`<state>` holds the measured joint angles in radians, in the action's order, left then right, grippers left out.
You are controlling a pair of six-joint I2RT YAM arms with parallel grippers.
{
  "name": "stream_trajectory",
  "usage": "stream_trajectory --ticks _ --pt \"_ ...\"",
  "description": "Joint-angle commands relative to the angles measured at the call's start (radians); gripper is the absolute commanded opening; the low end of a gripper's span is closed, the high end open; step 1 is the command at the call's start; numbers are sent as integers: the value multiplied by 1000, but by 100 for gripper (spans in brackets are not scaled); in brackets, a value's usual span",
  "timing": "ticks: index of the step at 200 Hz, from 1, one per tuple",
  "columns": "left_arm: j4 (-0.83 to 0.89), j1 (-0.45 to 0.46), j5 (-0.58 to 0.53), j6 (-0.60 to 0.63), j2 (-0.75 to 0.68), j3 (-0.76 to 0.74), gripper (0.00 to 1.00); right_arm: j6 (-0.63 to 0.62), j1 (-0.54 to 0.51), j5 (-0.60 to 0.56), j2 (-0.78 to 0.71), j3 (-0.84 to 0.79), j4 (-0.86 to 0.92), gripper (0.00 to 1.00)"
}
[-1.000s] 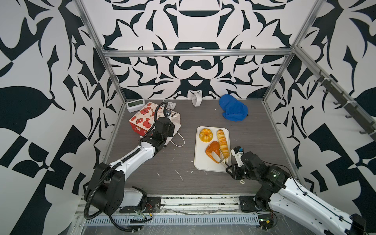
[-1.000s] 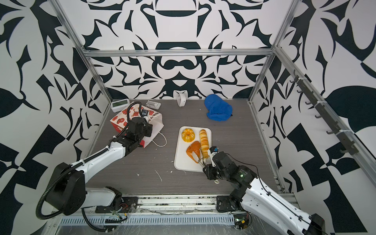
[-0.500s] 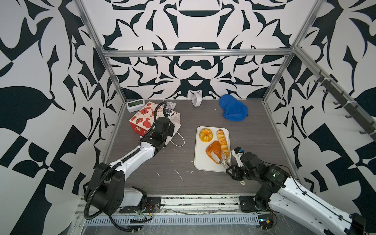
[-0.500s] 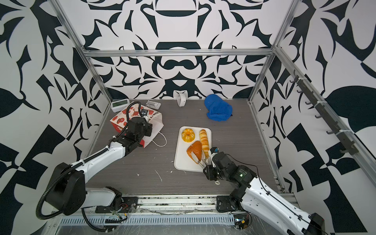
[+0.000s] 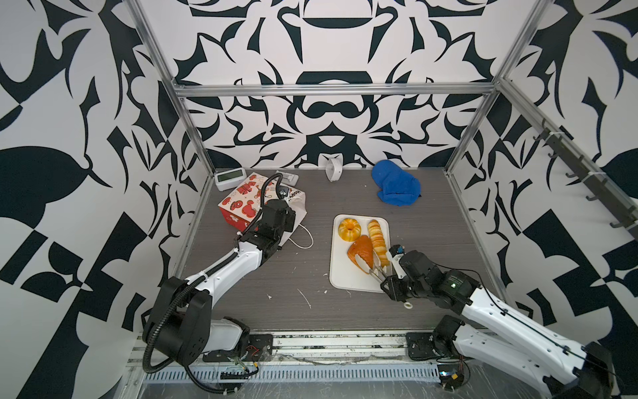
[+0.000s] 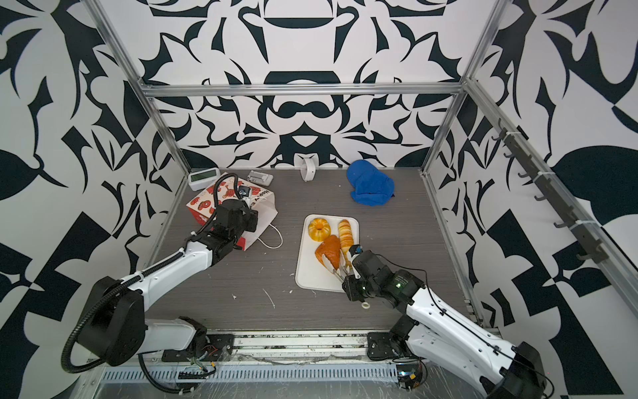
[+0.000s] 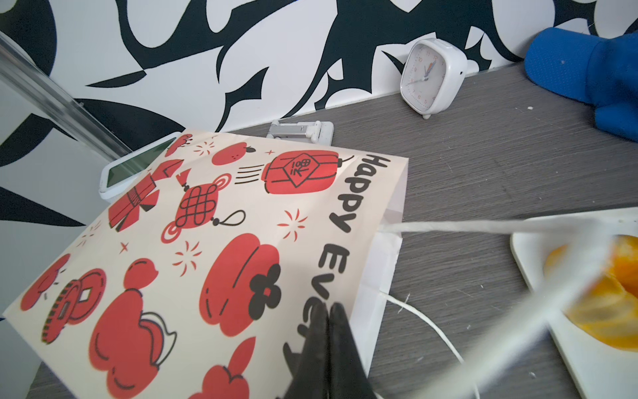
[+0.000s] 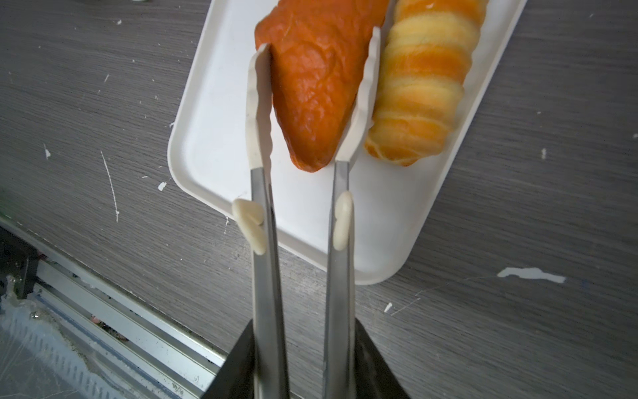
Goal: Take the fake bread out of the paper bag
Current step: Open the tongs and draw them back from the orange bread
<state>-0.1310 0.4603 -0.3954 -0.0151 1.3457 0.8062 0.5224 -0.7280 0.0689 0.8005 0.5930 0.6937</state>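
The paper bag (image 5: 241, 203) (image 7: 207, 241), red and white, lies on its side at the back left, mouth toward the tray. My left gripper (image 7: 328, 311) (image 5: 289, 218) is shut, its tips on the bag's upper wall near the mouth; a white cord handle (image 7: 483, 224) crosses close to the camera. Three fake breads lie on the white tray (image 5: 345, 279): a ring (image 5: 348, 229), a long croissant (image 5: 376, 238) (image 8: 421, 86) and a reddish-brown puff (image 5: 360, 250) (image 8: 310, 79). My right gripper (image 8: 305, 359) (image 5: 388, 281) is part open, holding metal tongs (image 8: 266, 259), whose white tips straddle the puff.
A blue cap (image 5: 397, 188) lies at the back right. A white clock (image 5: 333, 169), a small display (image 5: 229, 178) and a grey gadget (image 5: 288, 178) stand along the back wall. The bag's other cord handle (image 5: 303, 238) trails on the table. White flecks dot the front.
The tongs' tips have spread apart around the reddish-brown puff, which rests on the tray. The left arm and the bag have not moved.
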Motion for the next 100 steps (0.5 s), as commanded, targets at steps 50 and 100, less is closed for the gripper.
stream_trajectory --ticks 50,100 --pt "-23 -12 13 -17 -19 -19 0 -21 -1 -67 -15 128 98 49" --pt "-32 -12 18 -23 -11 -22 0 -28 -1 -106 -37 166 127 50"
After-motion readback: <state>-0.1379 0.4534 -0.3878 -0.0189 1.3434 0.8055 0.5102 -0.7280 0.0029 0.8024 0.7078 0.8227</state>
